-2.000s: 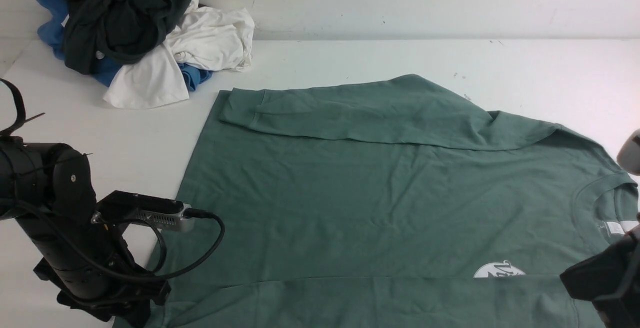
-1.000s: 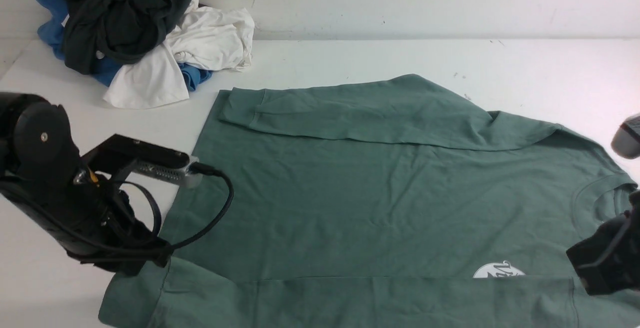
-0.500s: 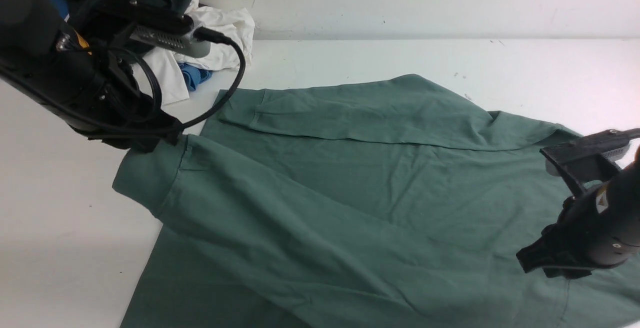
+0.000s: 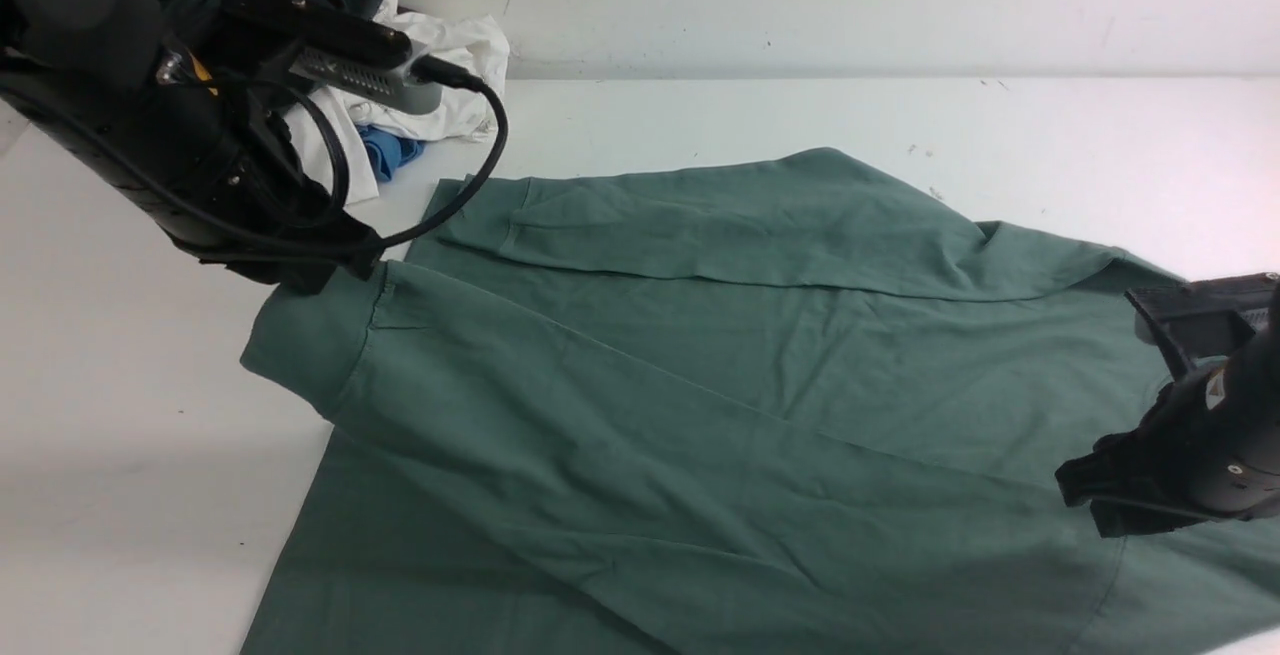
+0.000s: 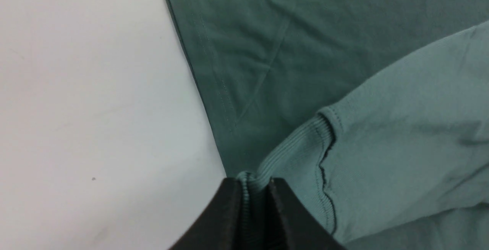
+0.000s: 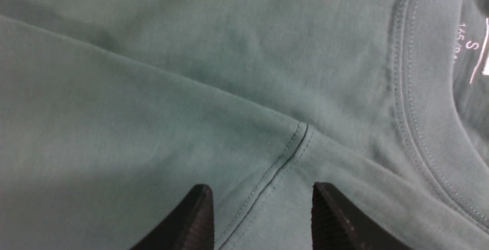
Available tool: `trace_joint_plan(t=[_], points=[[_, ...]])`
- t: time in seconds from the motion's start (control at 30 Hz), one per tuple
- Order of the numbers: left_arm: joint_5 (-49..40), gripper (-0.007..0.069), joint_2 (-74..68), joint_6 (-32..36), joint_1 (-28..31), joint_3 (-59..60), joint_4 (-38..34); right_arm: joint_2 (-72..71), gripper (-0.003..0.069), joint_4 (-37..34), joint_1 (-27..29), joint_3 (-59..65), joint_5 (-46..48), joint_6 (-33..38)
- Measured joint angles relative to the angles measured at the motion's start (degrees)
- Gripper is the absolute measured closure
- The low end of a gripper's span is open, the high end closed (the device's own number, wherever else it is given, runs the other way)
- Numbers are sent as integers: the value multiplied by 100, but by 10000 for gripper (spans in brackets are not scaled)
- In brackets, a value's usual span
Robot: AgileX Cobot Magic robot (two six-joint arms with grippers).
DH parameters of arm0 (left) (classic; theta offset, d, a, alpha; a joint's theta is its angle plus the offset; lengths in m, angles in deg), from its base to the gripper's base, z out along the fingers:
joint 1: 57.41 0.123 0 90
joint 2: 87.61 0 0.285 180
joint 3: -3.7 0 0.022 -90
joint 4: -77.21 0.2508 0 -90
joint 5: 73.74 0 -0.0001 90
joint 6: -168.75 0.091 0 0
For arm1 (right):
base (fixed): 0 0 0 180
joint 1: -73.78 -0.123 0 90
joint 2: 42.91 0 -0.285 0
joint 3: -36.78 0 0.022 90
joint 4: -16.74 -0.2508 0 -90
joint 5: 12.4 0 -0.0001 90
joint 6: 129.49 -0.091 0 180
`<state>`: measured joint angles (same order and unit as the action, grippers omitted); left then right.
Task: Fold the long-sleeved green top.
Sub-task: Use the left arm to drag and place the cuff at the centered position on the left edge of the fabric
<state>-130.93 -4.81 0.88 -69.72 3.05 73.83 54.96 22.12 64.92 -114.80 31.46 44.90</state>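
**Cuff pinched, right tool open over shoulder**

The sage-green cotton long-sleeved top (image 4: 760, 375) lies spread on the white bench (image 4: 120, 455). The left tool (image 5: 255, 184) is clamped on its ribbed sleeve cuff (image 5: 292, 157), the sleeve slanting across the body. The right tool (image 6: 261, 200) hangs above the shoulder seam (image 6: 284, 157), jaws apart, gripping nothing. A heap of dark, white and blue garments (image 4: 450, 45) sits far left.

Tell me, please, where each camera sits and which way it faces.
Front view: between the arms, facing forward at the green long-sleeved top; both arms show.
Left wrist view: behind the left gripper, looking down at the cuff it pinches.
Right wrist view: behind the open right gripper, over the shoulder seam.
Shared: front and left wrist views both show the pinched cuff.
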Motion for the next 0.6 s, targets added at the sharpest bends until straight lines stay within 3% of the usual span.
trace_joint_plan(t=[0.33,0.6], points=[[62,559,-1312,-27,0,-1205,338,7,319,12,0,0,221,0],[17,559,-2147,-480,0,-1596,909,7,319,12,0,-4,252,36]])
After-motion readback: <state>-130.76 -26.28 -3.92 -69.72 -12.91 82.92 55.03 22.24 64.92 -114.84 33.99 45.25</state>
